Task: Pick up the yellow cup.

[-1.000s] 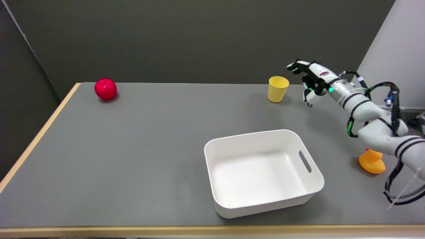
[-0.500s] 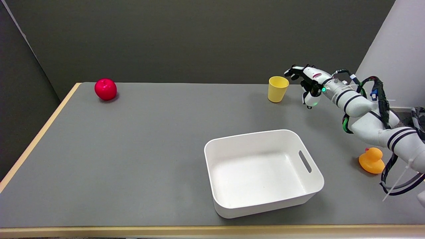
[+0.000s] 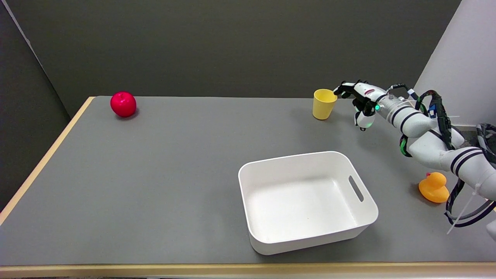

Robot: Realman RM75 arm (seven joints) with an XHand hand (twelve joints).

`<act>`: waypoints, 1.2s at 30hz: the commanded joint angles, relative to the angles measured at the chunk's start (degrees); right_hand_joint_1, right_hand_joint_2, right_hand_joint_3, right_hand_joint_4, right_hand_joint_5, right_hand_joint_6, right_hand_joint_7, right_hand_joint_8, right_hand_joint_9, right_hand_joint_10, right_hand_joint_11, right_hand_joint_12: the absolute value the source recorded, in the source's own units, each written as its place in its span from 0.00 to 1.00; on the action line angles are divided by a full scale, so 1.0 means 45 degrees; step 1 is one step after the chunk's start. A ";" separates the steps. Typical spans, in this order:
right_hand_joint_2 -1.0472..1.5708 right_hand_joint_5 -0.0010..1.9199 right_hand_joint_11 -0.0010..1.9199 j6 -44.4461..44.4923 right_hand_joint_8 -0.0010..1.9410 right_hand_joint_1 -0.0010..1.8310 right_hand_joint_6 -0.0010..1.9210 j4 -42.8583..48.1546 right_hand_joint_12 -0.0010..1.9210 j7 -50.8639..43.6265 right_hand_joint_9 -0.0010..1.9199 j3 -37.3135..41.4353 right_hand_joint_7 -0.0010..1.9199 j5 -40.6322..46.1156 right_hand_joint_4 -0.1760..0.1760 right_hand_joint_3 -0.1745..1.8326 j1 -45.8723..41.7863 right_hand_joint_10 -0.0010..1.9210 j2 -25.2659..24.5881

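The yellow cup [image 3: 324, 104] stands upright near the far edge of the table [image 3: 162, 162], toward the right side, with its open mouth facing up and its long axis vertical; it tapers a little from the wide rim down to the narrower base. My right hand [image 3: 358, 100] is just beside it on the right, at rim height, holding nothing. My fingers [image 3: 342, 90] are spread and reach toward the cup's rim; the dark tips sit right at its right edge, and I cannot tell whether they touch it or stop just short. My thumb hangs lower, apart from the fingers, so the hand is well open. My arm [image 3: 430, 131] comes in from the lower right, crossing above the table's right side. Behind the cup the table ends close by, against a dark wall. To the left of the cup the grey surface runs free all the way to a red apple [image 3: 123, 104] near the far left corner. In front of the cup there is bare table, then a white bin [image 3: 267, 240] with a slot handle in its right wall, nearer the front edge. An orange rubber duck [image 3: 434, 188] sits at the right, close under my forearm.
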 commanded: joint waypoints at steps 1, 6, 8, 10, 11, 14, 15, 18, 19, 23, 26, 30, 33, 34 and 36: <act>0.56 0.16 0.58 -0.0243 0.25 0.97 0.29 -0.0345 1.00 0.0588 0.52 -0.0481 0.21 -0.0131 0.82 0.86 -0.0038 1.00 -0.0177; 0.56 0.16 0.58 -0.0243 0.25 0.97 0.29 -0.0345 1.00 0.0588 0.52 -0.0622 0.21 -0.0131 0.82 0.86 0.0016 1.00 -0.0300; 0.56 0.16 0.58 -0.0260 0.25 0.97 0.29 -0.0346 1.00 0.0588 0.52 -0.0639 0.21 -0.0131 0.82 0.86 0.0036 1.00 -0.0373; 0.56 0.16 0.58 -0.0278 0.25 0.97 0.29 -0.0398 1.00 0.0588 0.52 -0.0639 0.21 -0.0131 0.82 0.86 0.0070 1.00 -0.0426; 0.56 0.16 0.58 -0.0278 0.25 0.97 0.29 -0.0433 1.00 0.0588 0.52 -0.0657 0.21 -0.0131 0.82 0.86 0.0105 1.00 -0.0460; 0.56 0.16 0.58 -0.0278 0.25 0.97 0.29 -0.0520 1.00 0.0588 0.52 -0.0761 0.21 -0.0131 0.82 0.86 0.0225 1.00 -0.0582; 0.56 0.16 0.58 -0.0278 0.25 0.97 0.29 -0.0540 1.00 0.0588 0.52 -0.0781 0.21 -0.0131 0.82 0.86 0.0245 1.00 -0.0602; 0.56 0.16 0.58 -0.0207 0.24 0.97 0.29 -0.0700 1.00 0.0500 0.52 -0.0925 0.21 -0.0184 0.81 0.86 0.0441 1.00 -0.0745; 0.55 0.16 0.58 -0.0156 0.24 0.97 0.29 -0.0769 1.00 0.0500 0.52 -0.1030 0.21 -0.0305 0.81 0.86 0.0493 1.00 -0.0780; 0.55 0.18 0.58 -0.0136 0.23 0.97 0.29 -0.0789 1.00 0.0587 0.52 -0.1121 0.22 -0.1190 0.47 0.86 0.0706 1.00 -0.0851; 0.55 0.19 0.57 -0.0136 0.24 0.97 0.30 -0.0807 1.00 0.0588 0.52 -0.1138 0.23 -0.1321 0.33 0.86 0.0761 1.00 -0.0869; 0.55 0.19 0.57 -0.0085 0.25 0.97 0.31 -0.0807 1.00 0.0588 0.52 -0.1052 0.23 -0.1304 0.31 0.86 0.0726 1.00 -0.0869; 0.55 0.18 0.56 0.0163 0.25 0.97 0.30 -0.0824 1.00 0.0588 0.52 -0.0890 0.23 -0.1232 0.29 0.86 0.0638 1.00 -0.0869; 0.55 0.18 0.56 0.0254 0.25 0.97 0.30 -0.0807 1.00 0.0588 0.52 -0.0782 0.23 -0.1214 0.28 0.87 0.0566 1.00 -0.0869; 0.55 0.18 0.56 0.0414 0.24 0.97 0.30 -0.0647 1.00 0.0588 0.52 -0.0446 0.22 -0.1179 0.28 0.87 0.0372 1.00 -0.0852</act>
